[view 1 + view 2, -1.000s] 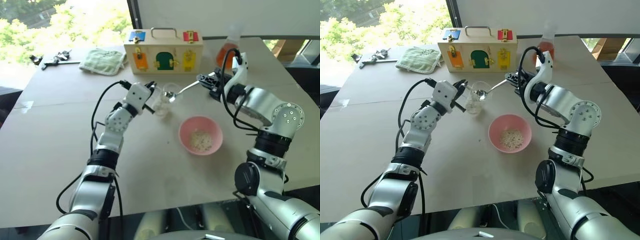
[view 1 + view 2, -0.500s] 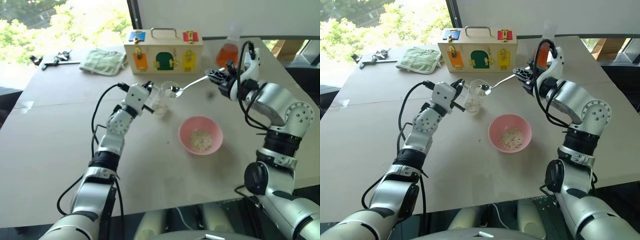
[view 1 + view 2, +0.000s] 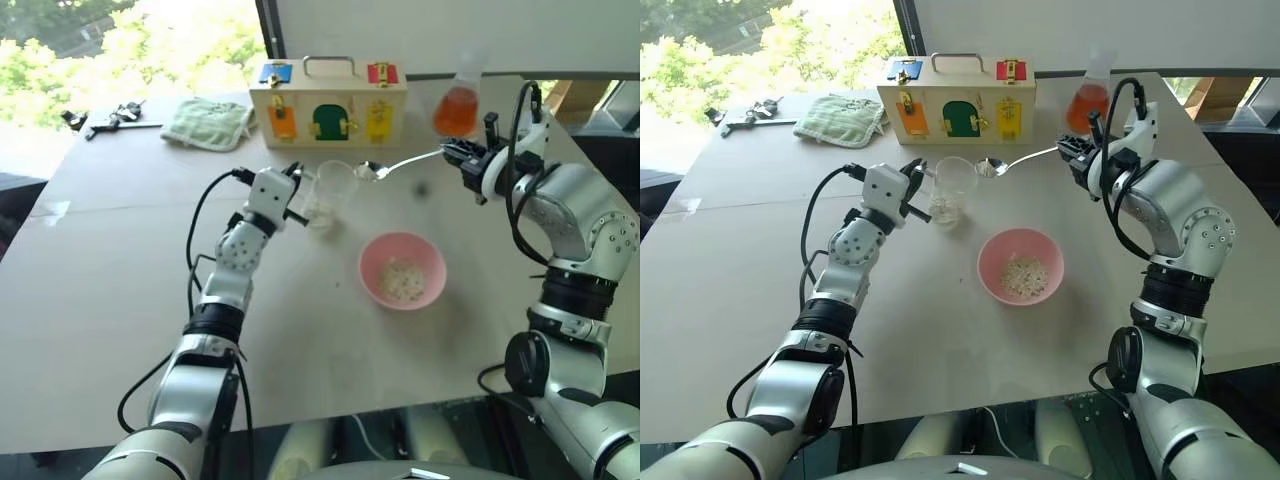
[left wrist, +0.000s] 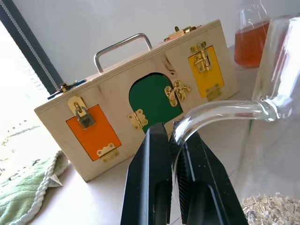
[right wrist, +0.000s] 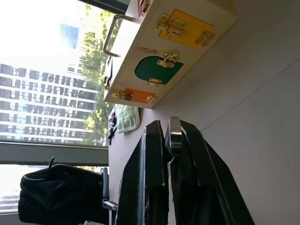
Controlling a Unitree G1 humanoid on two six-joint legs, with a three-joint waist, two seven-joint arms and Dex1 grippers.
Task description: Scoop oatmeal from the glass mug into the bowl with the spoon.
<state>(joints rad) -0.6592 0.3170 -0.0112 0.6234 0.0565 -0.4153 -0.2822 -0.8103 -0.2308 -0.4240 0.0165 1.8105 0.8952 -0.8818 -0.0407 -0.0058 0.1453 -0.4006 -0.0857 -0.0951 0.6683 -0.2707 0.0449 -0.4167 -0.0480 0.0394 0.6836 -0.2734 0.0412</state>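
Observation:
The glass mug [image 3: 331,188] stands upright on the table with a low layer of oatmeal [image 4: 268,207] in its bottom. My left gripper [image 4: 171,130] is shut on the mug's clear handle [image 4: 220,112] from the left. My right gripper [image 3: 463,153] is shut on the end of the spoon [image 3: 408,161], which is held nearly level above the table. The spoon's oval end hangs just right of the mug's rim, and I cannot tell what it carries. The pink bowl [image 3: 364,268] sits nearer than the mug, and it holds a small heap of oatmeal [image 3: 404,281].
A wooden latch box [image 3: 327,101] stands behind the mug. A flask of orange liquid [image 3: 457,106] is close behind my right gripper. A green cloth [image 3: 207,122] and black tools [image 3: 110,117] lie at the far left.
My right gripper has swung right and slightly up with the spoon, drawing its oval end from over the mug to just right of the rim. The left gripper kept the mug in place.

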